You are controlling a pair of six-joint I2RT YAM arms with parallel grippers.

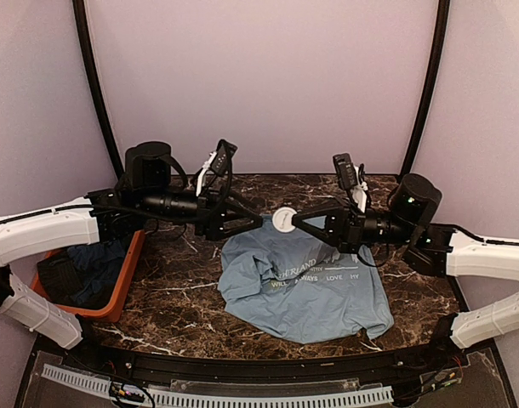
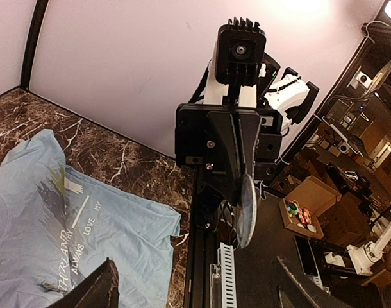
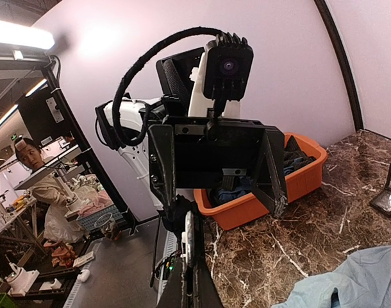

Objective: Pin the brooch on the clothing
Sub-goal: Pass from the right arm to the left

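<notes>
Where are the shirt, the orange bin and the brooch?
shirt [image 1: 327, 310], top view, plain fabric below the lettering
bin [image 3: 304, 183], right wrist view, orange outer wall
brooch [image 1: 284, 218], top view, its round face

Robotics lab — lilac-walled booth [image 1: 259, 76], marble-look table [image 1: 183, 289], another robot arm [image 2: 368, 253], person [image 3: 38, 173] beyond.

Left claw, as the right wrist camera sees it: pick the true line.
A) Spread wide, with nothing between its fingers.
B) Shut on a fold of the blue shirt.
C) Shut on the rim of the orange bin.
A: the left claw faces the right wrist camera in mid-air with its two fingers set far apart and nothing gripped between them.
</notes>
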